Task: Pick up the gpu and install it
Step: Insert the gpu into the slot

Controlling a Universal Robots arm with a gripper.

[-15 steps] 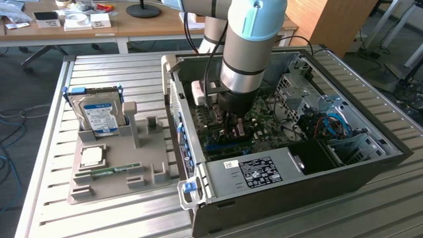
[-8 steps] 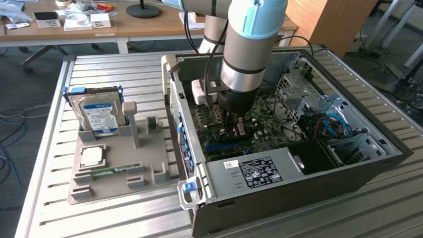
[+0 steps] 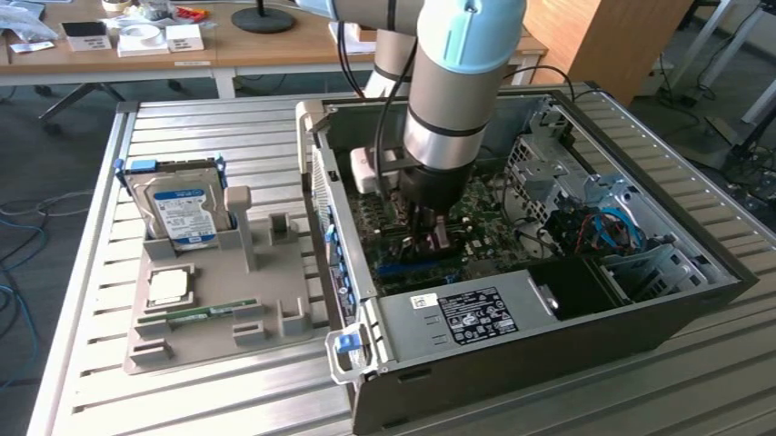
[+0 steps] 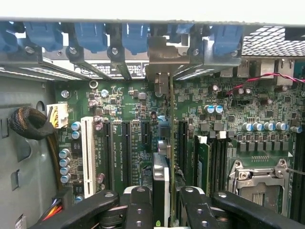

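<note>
The arm reaches down into the open computer case (image 3: 533, 300), which lies on its side on the slatted metal worktop (image 3: 218, 136), toward the worktop's edge on the exterior view's right. The claw (image 3: 433, 238) sits low over the motherboard (image 3: 485, 227), its two black fingers (image 4: 138, 210) closed part-way around the gpu (image 4: 161, 176). From the wrist view the card stands on edge between the fingers, seen edge-on as a thin silvery-grey slab, its far end running toward the metal bracket (image 4: 159, 62) at the case's rear wall, under the row of blue slot clips (image 4: 88, 36). The card appears lined up over the expansion slots, beside the white slot (image 4: 87, 152) and the black ones next to it; whether it is fully seated cannot be told.

On the motherboard the empty processor socket (image 4: 259, 183) lies to one side of the claw, with a red wire (image 4: 257, 78) looping above it and a bundle of sleeved cable (image 4: 28, 124) at the opposite side.

Beside the case, toward the worktop's edge on the exterior view's left, a beige parts holder (image 3: 206, 318) carries a silver hard drive (image 3: 180, 213) with a blue-white label standing upright, a processor chip (image 3: 167, 287) lying flat, and a narrow green memory stick (image 3: 200, 313) just next to it. The power supply (image 3: 467, 318) sits at the case's near end.
</note>
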